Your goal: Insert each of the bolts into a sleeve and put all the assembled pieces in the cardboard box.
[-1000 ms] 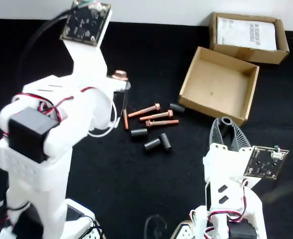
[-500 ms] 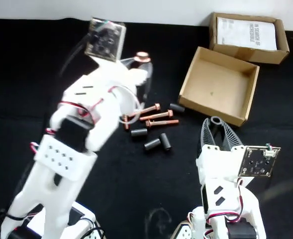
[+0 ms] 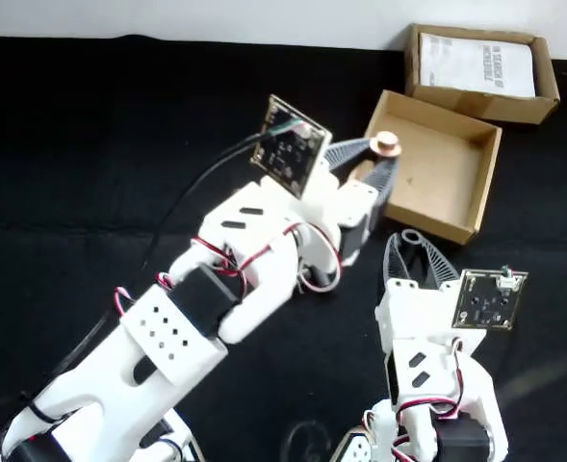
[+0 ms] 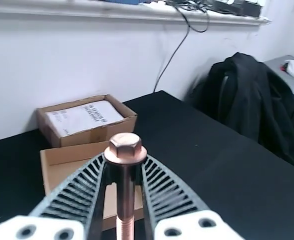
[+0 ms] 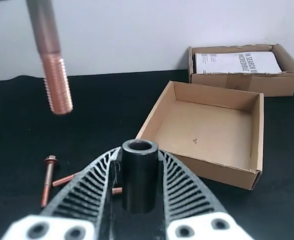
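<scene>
Your left hand (image 4: pixel 125 164) is closed on a copper bolt (image 4: pixel 125 197), pinching the shank just under the hex head. The bolt stands upright, head up, with its threaded end hanging free below the fingers. In the high view the bolt's head sits over the near-left wall of the open cardboard box (image 3: pixel 437 188), above the black desk (image 3: pixel 100 125). Your right hand (image 5: pixel 140 151) is clamped around a black sleeve (image 5: pixel 140 182), which it holds upright with the open bore facing up, on the desk side of the box's near wall. From the right wrist view you can see the bolt's threaded tip higher than the sleeve's mouth and off to one side of it. The two are apart, not touching, so the bolt is not yet in the sleeve. The cardboard box shows bare cardboard across its floor. A few loose bolts (image 5: pixel 48 181) lie flat on the desk beyond the right hand, beside the box. A second box (image 3: pixel 480 91) with a printed sheet inside stands just behind the cardboard box, toward the wall.
</scene>
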Controlling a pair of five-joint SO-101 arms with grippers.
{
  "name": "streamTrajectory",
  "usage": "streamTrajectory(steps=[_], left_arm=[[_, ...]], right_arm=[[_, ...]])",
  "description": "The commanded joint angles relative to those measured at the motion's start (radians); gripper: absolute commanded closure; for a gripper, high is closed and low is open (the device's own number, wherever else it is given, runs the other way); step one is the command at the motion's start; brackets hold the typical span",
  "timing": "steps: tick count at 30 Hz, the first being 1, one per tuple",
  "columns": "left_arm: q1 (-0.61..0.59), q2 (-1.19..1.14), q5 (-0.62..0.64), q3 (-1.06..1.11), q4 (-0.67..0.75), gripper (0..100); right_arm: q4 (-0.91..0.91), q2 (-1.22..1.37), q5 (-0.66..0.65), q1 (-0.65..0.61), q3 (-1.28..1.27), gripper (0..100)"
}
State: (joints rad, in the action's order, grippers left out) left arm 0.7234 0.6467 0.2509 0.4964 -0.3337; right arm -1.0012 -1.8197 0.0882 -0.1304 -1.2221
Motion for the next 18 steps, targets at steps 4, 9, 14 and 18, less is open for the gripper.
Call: streamTrajectory(steps=[4,9,14,18], left_arm=[[0.018,-0.03,0.006,-0.054,0.035,99],[0.031,-0.099,0.094,-0.116,0.035,99],[0.044,-0.194,0.178,-0.185,0.034,99],[0.062,-0.209,0.18,-0.197,0.032,99]], right_arm=[[0.021,-0.007,0.009,-0.008,-0.001,99.1],[0.025,-0.007,0.008,-0.008,-0.027,99.1],[0.076,-0.007,0.008,-0.008,-0.042,99.1],[0.082,-0.007,0.008,-0.008,-0.042,99.1]])
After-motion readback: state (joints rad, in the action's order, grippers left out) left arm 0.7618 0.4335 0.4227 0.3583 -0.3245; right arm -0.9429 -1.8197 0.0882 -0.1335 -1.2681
